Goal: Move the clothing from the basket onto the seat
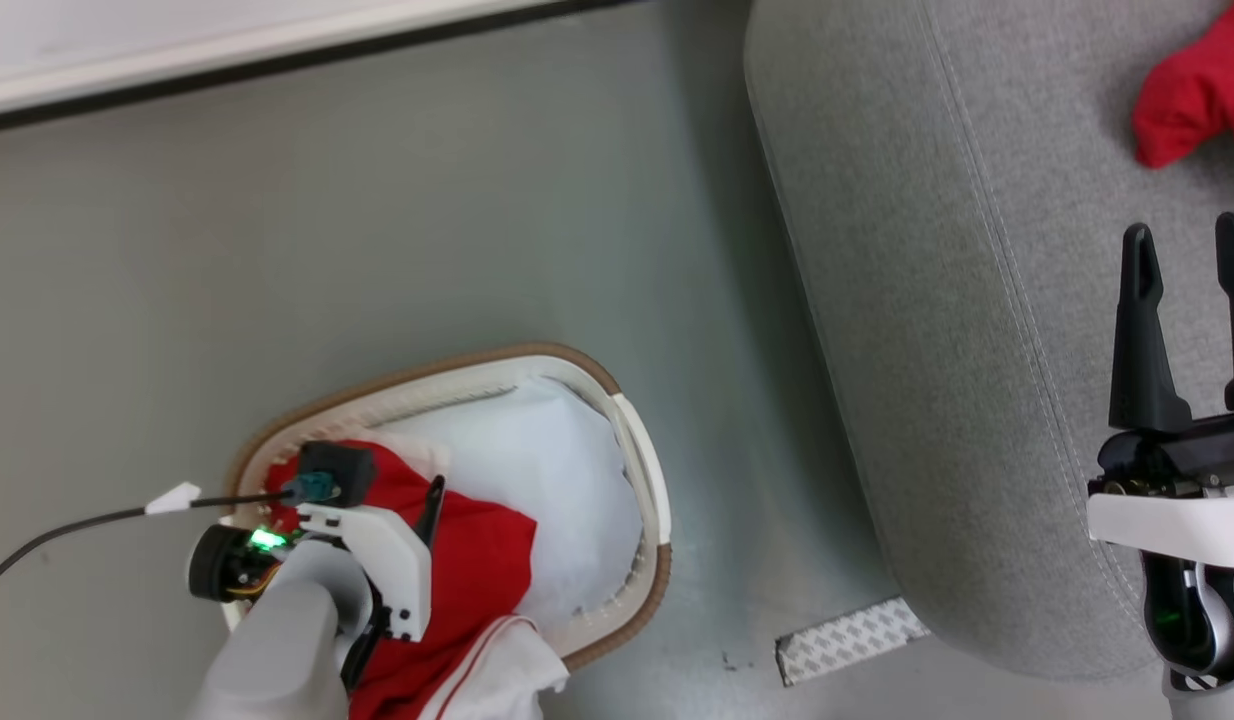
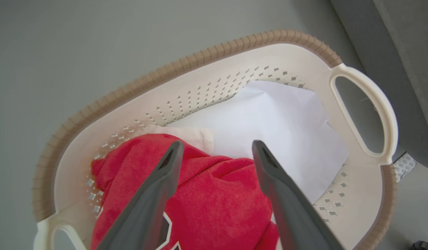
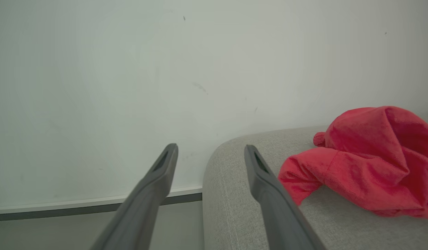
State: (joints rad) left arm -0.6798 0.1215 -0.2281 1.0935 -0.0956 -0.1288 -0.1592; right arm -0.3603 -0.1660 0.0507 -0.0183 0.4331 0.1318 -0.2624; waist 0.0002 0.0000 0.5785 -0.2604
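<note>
Logging gripper-to-clothing positions first.

Left gripper (image 2: 217, 149): fingers spread wide with nothing pinched between them. In the left wrist view the red garment (image 2: 214, 205) fills the lower centre of the frame, under and between the two fingers. Whether the fingers touch the fabric cannot be judged.

Right gripper (image 1: 1184, 235): lower right of the head view, fingers apart and empty, above the seat (image 1: 927, 300). A second red garment (image 1: 1192, 95) lies bunched on the seat in the upper right corner, ahead of the fingertips and not between them. In the right wrist view it sits at the right of the frame, beside the right-hand finger.

Containers: the basket (image 1: 577, 365) stands on the grey floor (image 1: 377, 250) at lower centre-left of the head view, apart from the seat. Inside it:
- The red garment is heaped toward the lower left side.
- A white sheet (image 1: 567, 470) covers the upper right part of the basket's inside.
- White fabric with a red stripe (image 1: 497, 670) hangs at the bottom edge of the frame. I cannot tell whether it is a separate item or part of the red garment.

A patterned strip (image 1: 847, 640) lies on the floor between basket and seat.

Counts:
- red garments: 2 (1 in the basket, 1 on the seat)
- baskets: 1
- sheets: 1
- seats: 1
- grippers: 2, both open-fingered
</note>
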